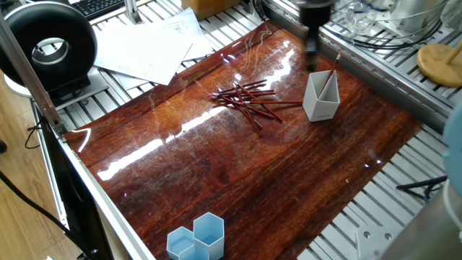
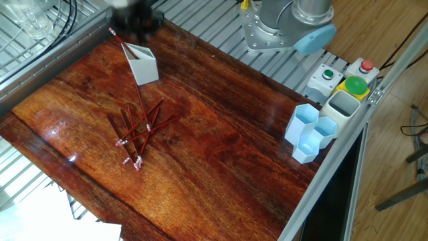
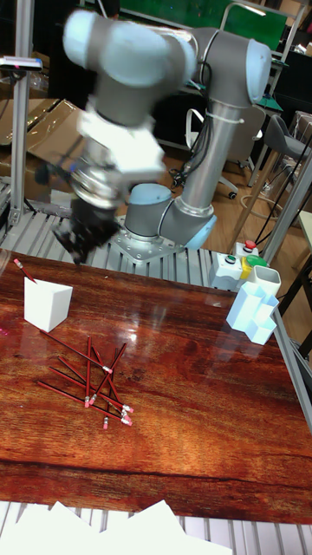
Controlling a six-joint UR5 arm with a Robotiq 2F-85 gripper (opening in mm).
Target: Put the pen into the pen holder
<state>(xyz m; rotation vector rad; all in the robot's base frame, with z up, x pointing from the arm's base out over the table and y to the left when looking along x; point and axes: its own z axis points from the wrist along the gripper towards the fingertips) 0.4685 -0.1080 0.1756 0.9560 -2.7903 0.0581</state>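
In one fixed view the pincer [image 1: 312, 45] is a blurred dark shape above the far edge of the wooden desk [image 1: 238, 173], just behind the white pen holder [image 1: 321, 97]; how far its jaws stand apart I cannot tell, and nothing can be made out in them; one red pen [image 1: 333, 71] leans in the holder with its eraser end sticking up over the rim; a loose pile of red pens [image 1: 249, 101] lies on the desk just left of the holder; light blue hexagonal cups [image 1: 196, 237] stand at the near edge, well apart from the rest.

In the other fixed view the pincer [image 2: 137, 19] is again a dark smear, above and just behind the pen holder [image 2: 142, 65]; the pen [image 2: 120, 41] slants out of the holder toward the upper left; the pile of pens [image 2: 137, 134] lies below it on the desk [image 2: 221, 147]; the hexagonal cups [image 2: 309, 134] sit at the right edge.

In the tall fixed view the arm is blurred and the pincer [image 3: 82, 232] hangs above the desk [image 3: 191, 381], up and to the right of the pen holder [image 3: 47, 305]; its opening cannot be read; the pen [image 3: 23, 269] pokes from the holder's left corner; the pile of pens [image 3: 91, 386] lies in front.
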